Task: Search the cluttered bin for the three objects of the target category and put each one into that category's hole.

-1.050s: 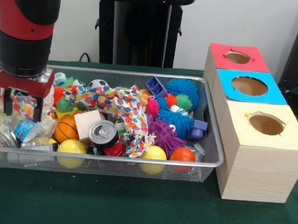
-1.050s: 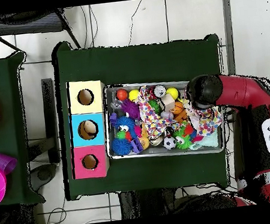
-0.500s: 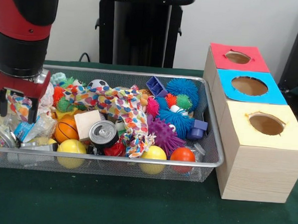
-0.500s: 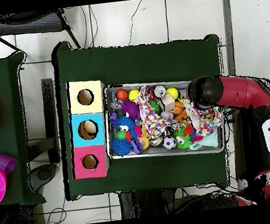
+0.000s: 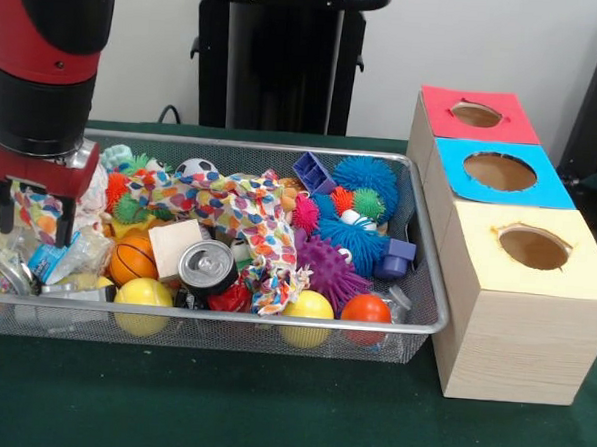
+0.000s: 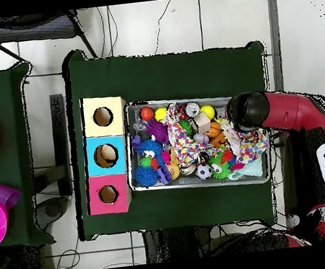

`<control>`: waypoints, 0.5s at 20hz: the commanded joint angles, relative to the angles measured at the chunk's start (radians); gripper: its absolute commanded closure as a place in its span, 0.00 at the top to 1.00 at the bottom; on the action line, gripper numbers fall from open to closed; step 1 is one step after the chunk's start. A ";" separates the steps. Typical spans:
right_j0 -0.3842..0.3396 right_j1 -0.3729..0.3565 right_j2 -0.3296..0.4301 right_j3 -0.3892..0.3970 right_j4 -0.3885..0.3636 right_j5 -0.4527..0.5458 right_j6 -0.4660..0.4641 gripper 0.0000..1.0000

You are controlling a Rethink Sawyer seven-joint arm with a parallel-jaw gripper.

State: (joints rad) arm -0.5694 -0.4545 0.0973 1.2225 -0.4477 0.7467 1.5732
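Observation:
A wire mesh bin (image 5: 273, 320) holds mixed clutter: a polka-dot cloth (image 5: 239, 205), a drink can (image 5: 208, 267), a wooden block (image 5: 172, 245), yellow balls (image 5: 143, 293), an orange ball (image 5: 366, 308), a small basketball (image 5: 131, 260), a soccer ball (image 5: 196, 166), and blue (image 5: 366, 172) and purple (image 5: 331, 265) spiky balls. My gripper (image 5: 33, 218) hangs over the bin's left end, open, with a fold of polka-dot cloth behind its fingers. In the overhead view the gripper (image 6: 245, 120) is hidden under the arm, at the bin's right end (image 6: 266, 176).
Three wooden boxes with round holes stand in a row to the right of the bin: red top (image 5: 440, 106), blue top (image 5: 452, 156), yellow top (image 5: 477, 253). A blue block (image 5: 313, 171) lies near the bin's far wall. Crumpled plastic wrappers (image 5: 71, 262) lie under the gripper.
The gripper has shifted slightly left over the bin's left end. The clutter lies as before.

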 commanded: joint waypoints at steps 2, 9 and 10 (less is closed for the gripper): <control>-0.032 0.037 0.052 0.080 0.013 -0.017 0.007 1.00; -0.037 0.016 0.076 0.072 0.053 0.023 0.002 1.00; -0.036 0.024 0.076 0.067 0.055 0.022 0.006 1.00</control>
State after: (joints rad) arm -0.5865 -0.4546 0.1009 1.2225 -0.4281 0.7467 1.5732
